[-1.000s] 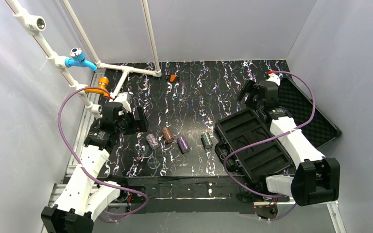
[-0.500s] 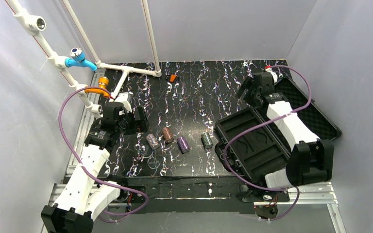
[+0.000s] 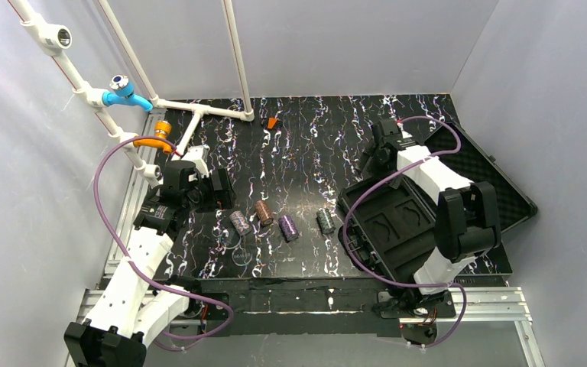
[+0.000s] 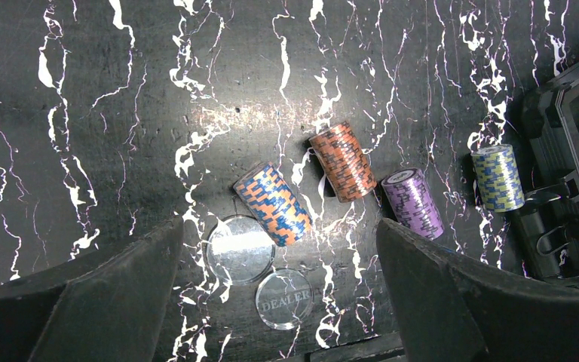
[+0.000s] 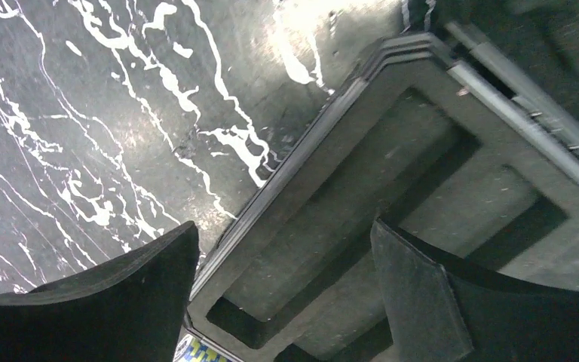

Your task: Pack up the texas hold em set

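The black case lies open at the right, its moulded tray (image 3: 397,229) nearer the middle and its foam-lined lid (image 3: 489,180) beyond. Four chip stacks lie on their sides in a row: blue-and-orange, orange-brown (image 3: 264,213), purple (image 3: 288,227), yellow-and-grey-blue (image 3: 325,221). All four show in the left wrist view: blue-and-orange, orange-brown (image 4: 342,161), purple (image 4: 413,202), yellow-and-grey-blue (image 4: 498,178). My left gripper (image 3: 218,189) is open and empty above the table, left of the stacks (image 4: 279,249). My right gripper (image 3: 378,149) is open and empty over the tray's far left corner (image 5: 283,234).
Two clear discs lie near the blue-and-orange stack, one plain (image 4: 240,249) and one marked DEALER (image 4: 284,299). A small orange piece (image 3: 273,122) lies at the back. A white pipe frame (image 3: 199,111) with blue and orange fittings stands at the back left. Grey walls enclose the table.
My right arm has swung left, lowering its gripper over the tray's far left corner. The left arm and the chip stacks have not moved.
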Robot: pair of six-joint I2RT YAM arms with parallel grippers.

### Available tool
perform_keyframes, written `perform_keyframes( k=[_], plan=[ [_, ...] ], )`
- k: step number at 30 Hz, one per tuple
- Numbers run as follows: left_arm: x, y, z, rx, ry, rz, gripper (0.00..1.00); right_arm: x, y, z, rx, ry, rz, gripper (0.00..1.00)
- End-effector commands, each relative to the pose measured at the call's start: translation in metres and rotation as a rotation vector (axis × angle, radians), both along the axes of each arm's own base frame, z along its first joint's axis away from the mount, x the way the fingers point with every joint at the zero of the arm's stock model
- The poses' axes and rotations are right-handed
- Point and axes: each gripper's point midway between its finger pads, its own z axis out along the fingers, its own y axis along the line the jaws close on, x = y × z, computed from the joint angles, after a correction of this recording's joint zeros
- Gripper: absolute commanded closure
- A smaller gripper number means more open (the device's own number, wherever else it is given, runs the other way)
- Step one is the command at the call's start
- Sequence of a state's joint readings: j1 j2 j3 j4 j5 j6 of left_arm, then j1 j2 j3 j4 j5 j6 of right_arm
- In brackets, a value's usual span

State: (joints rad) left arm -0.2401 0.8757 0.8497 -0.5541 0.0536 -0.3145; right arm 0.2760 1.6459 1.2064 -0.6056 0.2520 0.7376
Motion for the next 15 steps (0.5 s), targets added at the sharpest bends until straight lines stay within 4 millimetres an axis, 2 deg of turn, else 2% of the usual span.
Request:
perform_keyframes(
  k=[1,7,13,15],
  plan=[
    [-0.004,-0.003,-0.004,0.002,0.014,-0.026,0.01,0.009,0.017,0.001,0.031,-0.006,0.017,0.12],
    [-0.004,-0.004,-0.004,0.004,0.012,-0.029,0.01,0.013,0.025,-0.014,0.024,0.025,0.050,0.26],
    [-0.004,-0.003,-0.003,0.007,0.010,-0.030,0.01,0.016,0.035,-0.024,0.027,0.043,0.082,0.48],
    [-0.004,-0.003,-0.003,0.007,0.009,-0.029,0.04,0.018,0.040,-0.027,0.033,0.051,0.100,0.59]
  ],
)
